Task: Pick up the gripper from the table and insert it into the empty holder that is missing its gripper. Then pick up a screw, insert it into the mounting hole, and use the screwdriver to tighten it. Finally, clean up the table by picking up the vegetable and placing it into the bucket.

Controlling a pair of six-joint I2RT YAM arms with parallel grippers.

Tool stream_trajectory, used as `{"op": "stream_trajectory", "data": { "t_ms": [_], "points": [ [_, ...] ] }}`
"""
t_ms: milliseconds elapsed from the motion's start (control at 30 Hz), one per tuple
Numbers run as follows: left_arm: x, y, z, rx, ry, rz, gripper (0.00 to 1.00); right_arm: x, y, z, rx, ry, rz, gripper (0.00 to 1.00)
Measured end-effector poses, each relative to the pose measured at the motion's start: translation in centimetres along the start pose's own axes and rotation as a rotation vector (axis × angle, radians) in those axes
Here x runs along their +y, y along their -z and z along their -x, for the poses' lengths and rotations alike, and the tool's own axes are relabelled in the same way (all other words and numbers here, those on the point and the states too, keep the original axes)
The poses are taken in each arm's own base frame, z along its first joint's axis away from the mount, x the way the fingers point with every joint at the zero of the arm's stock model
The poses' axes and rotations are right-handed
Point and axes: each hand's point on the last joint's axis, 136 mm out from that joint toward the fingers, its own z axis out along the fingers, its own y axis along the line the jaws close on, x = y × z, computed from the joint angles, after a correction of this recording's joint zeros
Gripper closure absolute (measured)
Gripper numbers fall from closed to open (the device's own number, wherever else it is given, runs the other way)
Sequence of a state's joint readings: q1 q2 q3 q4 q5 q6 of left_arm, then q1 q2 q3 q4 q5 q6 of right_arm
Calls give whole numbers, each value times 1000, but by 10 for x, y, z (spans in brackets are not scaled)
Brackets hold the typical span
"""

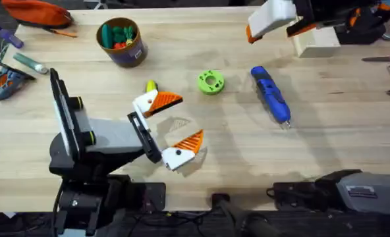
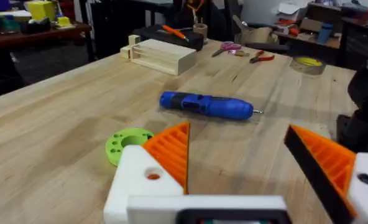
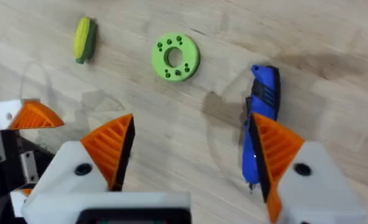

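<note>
Left gripper point(image 1: 172, 126): white finger bases with orange ribbed pads, jaws spread wide, holding nothing, well above the light wooden table point(image 1: 327, 138), just short of the bright green round disc with a hole point(image 1: 211, 81).
Right gripper point(image 3: 187, 158): jaws wide apart too, empty; its wrist camera looks down with the disc beyond its fingers.
Screwdriver: the blue pen-shaped electric screwdriver with the thin metal bit point(image 1: 271, 94) lies flat on the wood, just to the right of the disc, apart from it, bit pointing toward the arm bases.
Vegetable: the small oblong yellow-green toy vegetable point(image 1: 151, 86) rests on the table left of the disc, right beside the left gripper's far finger.
Bucket: the round brown-gold tub with a dark band point(image 1: 122, 41) stands upright, up and left of the disc, coloured bits inside.
Wooden block point(image 1: 317, 43): pale, far right of the disc, at the back of the table.
</note>
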State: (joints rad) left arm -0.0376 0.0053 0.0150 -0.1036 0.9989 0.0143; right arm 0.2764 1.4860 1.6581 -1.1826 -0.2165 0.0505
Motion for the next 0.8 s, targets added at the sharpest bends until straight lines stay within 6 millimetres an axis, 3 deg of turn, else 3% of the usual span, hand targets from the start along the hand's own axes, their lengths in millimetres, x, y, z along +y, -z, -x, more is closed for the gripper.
{"op": "stream_trajectory", "data": {
  "t_ms": [233,433,600,800],
  "points": [
    [0,0,0,0,0,0,15,-5,-1,-8,31,9,-73,9],
    [0,0,0,0,0,0,16,19,-10,-14,52,101,-131,9],
    [0,0,0,0,0,0,15,15,-45,-22,162,43,-185,13],
    [0,0,0,0,0,0,15,19,-66,-28,217,26,-210,19]
  ]
}}
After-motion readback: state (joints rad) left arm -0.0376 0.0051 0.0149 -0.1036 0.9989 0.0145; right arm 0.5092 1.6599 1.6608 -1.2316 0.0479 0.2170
